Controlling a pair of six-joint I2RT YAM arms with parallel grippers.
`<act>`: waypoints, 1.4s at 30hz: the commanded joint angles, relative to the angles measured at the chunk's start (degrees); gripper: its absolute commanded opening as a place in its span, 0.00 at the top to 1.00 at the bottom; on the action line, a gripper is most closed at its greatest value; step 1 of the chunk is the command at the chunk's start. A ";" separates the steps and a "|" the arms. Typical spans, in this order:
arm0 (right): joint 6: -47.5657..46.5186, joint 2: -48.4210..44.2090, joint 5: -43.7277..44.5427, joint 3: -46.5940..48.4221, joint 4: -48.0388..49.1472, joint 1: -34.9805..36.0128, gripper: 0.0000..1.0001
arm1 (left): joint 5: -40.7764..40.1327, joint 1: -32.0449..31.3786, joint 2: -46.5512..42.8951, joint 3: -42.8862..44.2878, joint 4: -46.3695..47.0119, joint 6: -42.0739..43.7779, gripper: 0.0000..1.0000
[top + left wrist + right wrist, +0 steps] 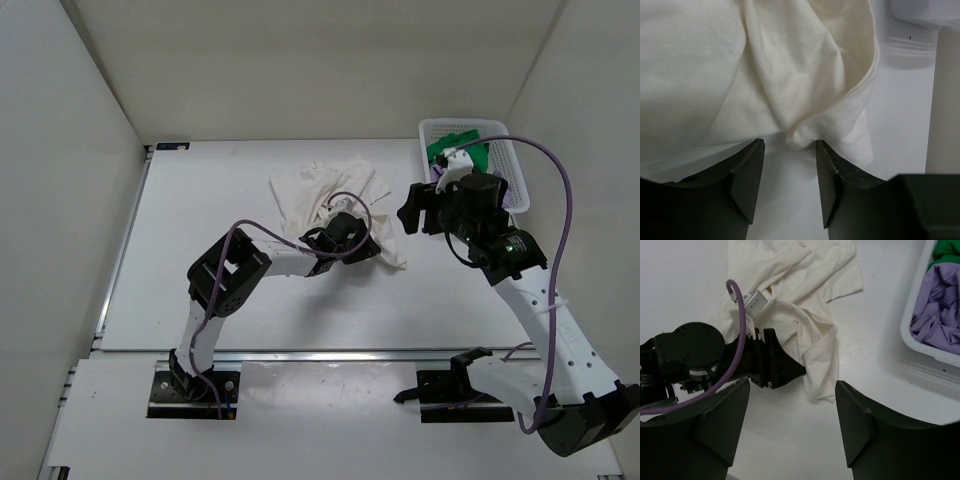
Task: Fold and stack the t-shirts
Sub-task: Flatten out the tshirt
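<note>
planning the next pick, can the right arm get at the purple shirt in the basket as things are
Probably yes: the basket is open-topped and close beside the right gripper, the purple shirt lies exposed inside, and the jaws are open and empty.

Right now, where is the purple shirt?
The purple shirt lies in the white basket, far right in the top view, beside the green shirt.

A white table [200,300] fills the centre of the overhead frame. A cream-white t-shirt [320,190] lies crumpled on it just above the middle, bunched in loose folds, with one flap trailing toward the lower right. A white lattice basket [462,122] stands at the table's upper right corner, apart from the shirt.
</note>
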 commanded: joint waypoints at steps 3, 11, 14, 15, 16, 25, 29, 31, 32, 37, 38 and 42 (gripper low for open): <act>1.22 -2.32 -5.97 -4.09 5.67 0.01 0.34 | -0.82 -0.10 0.66 2.62 4.18 -2.17 0.49; 1.57 -3.28 -7.48 -9.19 7.08 0.27 0.35 | -1.44 -0.36 -0.31 4.56 3.04 -1.64 0.68; 1.83 -3.90 -8.61 -10.59 7.52 -0.17 0.35 | -1.35 -0.10 0.39 5.08 2.60 -1.73 0.77; 2.35 -4.07 -8.88 -10.60 7.79 -0.43 0.35 | -1.00 -0.27 0.65 4.73 2.51 -1.73 0.82; 2.10 -4.42 -8.79 -10.77 7.88 -0.52 0.35 | -0.74 -0.10 1.00 5.43 2.16 -1.99 0.85; 4.81 -3.99 -9.14 -15.77 9.11 -0.17 0.35 | 1.81 1.83 -10.13 -6.14 0.85 0.55 1.00; 7.19 -3.29 -6.60 -17.80 10.95 2.73 0.34 | 2.60 5.26 -21.04 -17.05 -1.79 3.45 1.00; 8.60 -3.20 -4.07 -18.15 11.21 5.70 0.35 | 2.87 6.40 -27.16 -21.78 -4.95 4.76 1.00; 9.03 -3.02 -2.22 -19.03 11.30 6.50 0.35 | 2.95 7.28 -31.47 -25.47 -5.92 4.95 1.00; 13.42 -1.88 -1.14 -23.07 16.56 7.48 0.35 | 6.63 22.52 -60.67 -39.37 -18.27 5.73 1.00; 13.87 -1.88 -1.32 -23.43 17.10 7.22 0.35 | 7.95 25.71 -64.35 -40.87 -20.84 7.13 1.00; 15.36 0.31 0.61 -26.06 23.24 8.00 0.35 | 15.06 47.42 -80.10 -37.82 -38.93 15.74 1.00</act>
